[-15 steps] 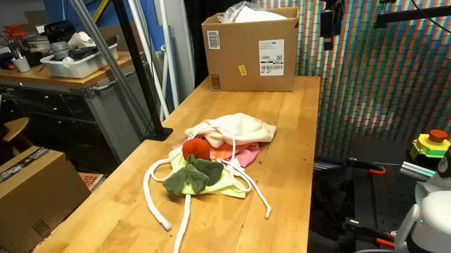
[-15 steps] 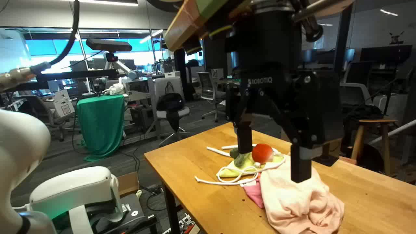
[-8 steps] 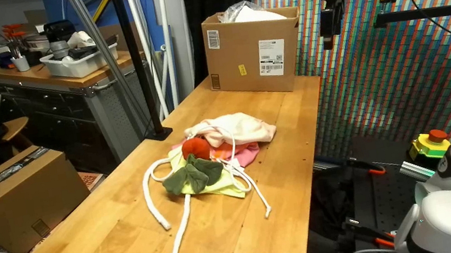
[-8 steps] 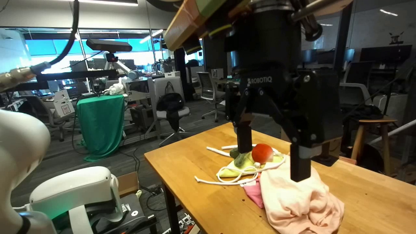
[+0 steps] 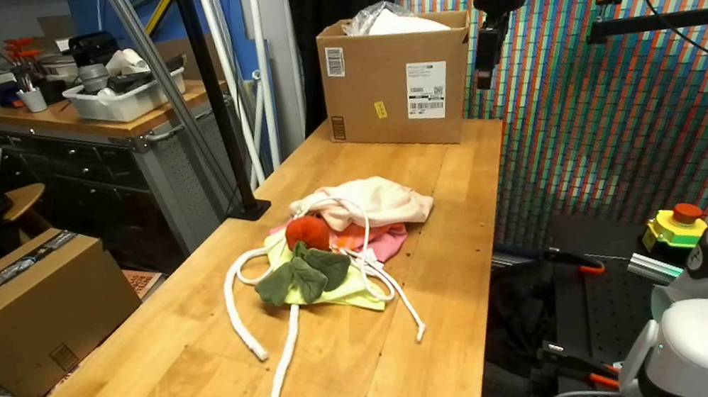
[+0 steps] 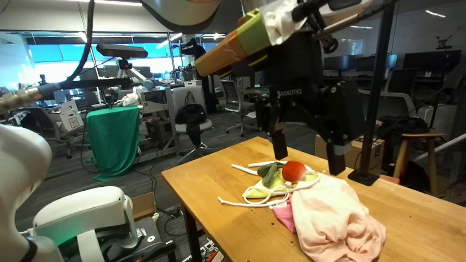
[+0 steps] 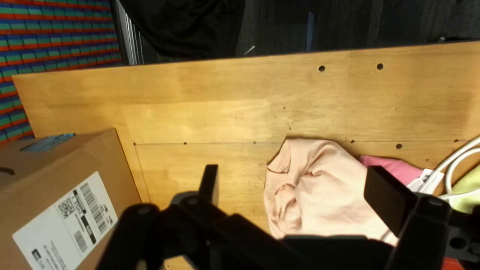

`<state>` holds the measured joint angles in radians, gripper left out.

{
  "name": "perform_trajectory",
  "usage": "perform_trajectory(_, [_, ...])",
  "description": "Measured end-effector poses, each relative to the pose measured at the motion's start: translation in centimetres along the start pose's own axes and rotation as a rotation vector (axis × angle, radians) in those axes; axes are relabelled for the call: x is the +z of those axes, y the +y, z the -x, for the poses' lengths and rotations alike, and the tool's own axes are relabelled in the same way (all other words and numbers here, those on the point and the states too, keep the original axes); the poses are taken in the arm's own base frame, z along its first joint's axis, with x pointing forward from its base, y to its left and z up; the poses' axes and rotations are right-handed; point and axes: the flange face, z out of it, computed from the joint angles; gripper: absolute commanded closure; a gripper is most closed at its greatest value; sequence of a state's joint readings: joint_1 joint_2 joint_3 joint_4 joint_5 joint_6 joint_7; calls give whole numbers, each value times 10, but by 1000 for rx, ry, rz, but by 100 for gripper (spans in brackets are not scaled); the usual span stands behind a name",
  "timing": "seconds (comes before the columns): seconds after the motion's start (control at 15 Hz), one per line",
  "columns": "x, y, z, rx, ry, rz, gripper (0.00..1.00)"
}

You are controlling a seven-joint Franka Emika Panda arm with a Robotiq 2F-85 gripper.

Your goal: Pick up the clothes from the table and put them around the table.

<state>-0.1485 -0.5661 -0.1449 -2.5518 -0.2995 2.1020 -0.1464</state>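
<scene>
Cream, pink and yellow clothes point(image 6: 331, 214) lie heaped on the table point(image 6: 204, 178); above it hangs the gripper point(image 6: 309, 166), jaws spread, empty. Best to centre on a loose cream fold point(image 7: 315, 174), descend straight, then pinch.

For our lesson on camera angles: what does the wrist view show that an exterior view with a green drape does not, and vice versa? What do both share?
Only in the wrist view: the cardboard box standing on the table, with its shipping label, and the multicoloured striped panel past the table's end.

Only in an exterior view: the green drape, a gray office chair with a black bag, and dark-green leaves.

In both: the table, peach garment, pink garment, yellow-green cloth, white cord and open pincer.
</scene>
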Motion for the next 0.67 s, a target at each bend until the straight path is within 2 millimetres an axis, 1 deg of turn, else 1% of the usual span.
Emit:
perform_trajectory(0.27, [9, -29, -16, -61, 56, -11, 0])
perform_trajectory(0.67, [37, -73, -40, -154, 63, -36, 0])
